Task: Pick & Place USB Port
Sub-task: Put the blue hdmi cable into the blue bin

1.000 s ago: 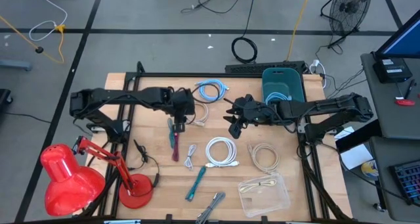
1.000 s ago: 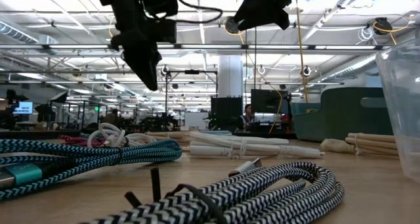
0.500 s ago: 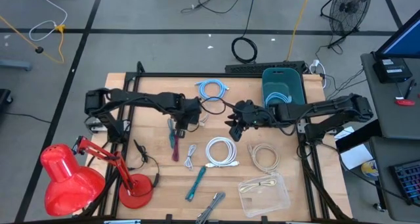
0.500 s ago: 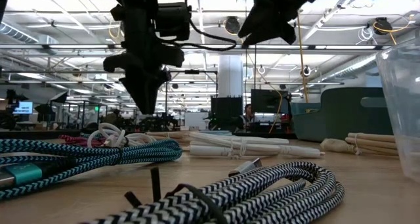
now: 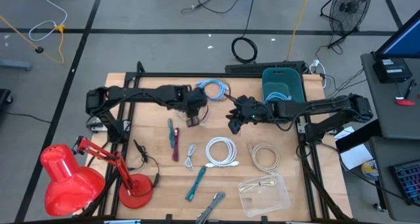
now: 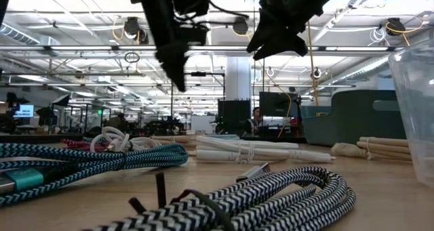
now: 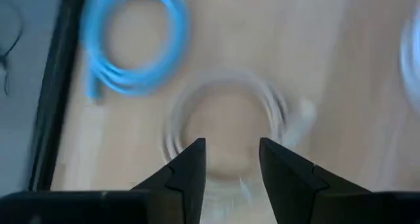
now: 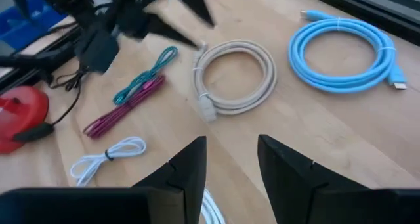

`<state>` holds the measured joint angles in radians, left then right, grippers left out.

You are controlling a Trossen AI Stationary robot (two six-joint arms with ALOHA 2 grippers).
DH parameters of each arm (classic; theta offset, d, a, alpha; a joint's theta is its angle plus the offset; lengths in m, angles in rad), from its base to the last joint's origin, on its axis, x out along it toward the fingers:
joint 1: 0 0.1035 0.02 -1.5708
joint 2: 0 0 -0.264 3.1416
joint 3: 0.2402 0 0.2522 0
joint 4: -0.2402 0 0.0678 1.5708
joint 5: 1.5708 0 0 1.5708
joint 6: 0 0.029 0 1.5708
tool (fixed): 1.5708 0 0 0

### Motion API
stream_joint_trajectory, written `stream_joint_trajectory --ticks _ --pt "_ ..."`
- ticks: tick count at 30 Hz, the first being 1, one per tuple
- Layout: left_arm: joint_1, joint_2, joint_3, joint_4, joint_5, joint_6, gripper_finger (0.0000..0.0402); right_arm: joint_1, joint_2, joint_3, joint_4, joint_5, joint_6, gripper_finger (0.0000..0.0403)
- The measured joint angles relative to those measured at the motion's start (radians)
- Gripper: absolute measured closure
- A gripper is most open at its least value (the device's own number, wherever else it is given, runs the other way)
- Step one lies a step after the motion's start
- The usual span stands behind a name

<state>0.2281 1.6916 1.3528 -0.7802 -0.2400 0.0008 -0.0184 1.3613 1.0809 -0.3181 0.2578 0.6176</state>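
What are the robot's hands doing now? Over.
Left gripper open, above beige coiled cable. Right gripper open, empty, nearby. Nothing blocking.

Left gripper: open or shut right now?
Open. The left gripper shows a clear gap between its fingers, hovering over the beige coiled cable, holding nothing.
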Motion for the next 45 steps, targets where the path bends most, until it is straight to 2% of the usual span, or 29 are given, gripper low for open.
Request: stream_joint_trajectory --ticks 5,11,14,16,19,25,28,31,37,41,45 --pt "0.129 0.000 0.021 0.158 0.112 -0.247 0.0263 -0.008 0.000 0.000 0.001 -0.046 0.003 0.0275" --pt "0.297 0.072 0.022 0.175 0.246 -0.565 0.0251 0.001 0.000 0.000 0.000 -0.052 0.007 0.0275" --pt "0.326 0.144 0.052 0.177 0.349 -0.625 0.0245 0.001 0.000 0.000 -0.001 -0.052 0.003 0.0275" --pt "0.327 0.201 0.097 0.151 0.371 -0.626 0.0241 0.001 0.000 0.000 -0.001 -0.053 0.002 0.0275" --pt "0.317 0.290 0.220 0.050 0.364 -0.610 0.0238 0.001 0.000 0.000 -0.002 -0.072 0.000 0.0275" --pt "0.299 0.472 0.564 -0.233 0.235 -0.560 0.0238 0.016 0.000 0.000 -0.018 -0.087 -0.003 0.0275" --pt "0.317 0.562 0.733 -0.365 0.209 -0.608 0.0238 0.028 0.000 0.000 -0.023 -0.081 -0.004 0.0275" --pt "0.340 0.642 0.835 -0.452 0.241 -0.697 0.0238 0.036 0.000 0.000 -0.029 -0.080 -0.004 0.0275" --pt "0.367 0.702 0.867 -0.489 0.347 -0.802 0.0237 0.056 0.000 0.000 -0.032 -0.077 -0.012 0.0275" --pt "0.374 0.707 0.867 -0.522 0.315 -0.772 0.0219 0.070 0.000 0.000 -0.032 -0.076 -0.012 0.0275" --pt "0.385 0.707 0.868 -0.574 0.257 -0.765 0.0175 0.079 0.000 0.000 -0.032 -0.070 -0.012 0.0275"
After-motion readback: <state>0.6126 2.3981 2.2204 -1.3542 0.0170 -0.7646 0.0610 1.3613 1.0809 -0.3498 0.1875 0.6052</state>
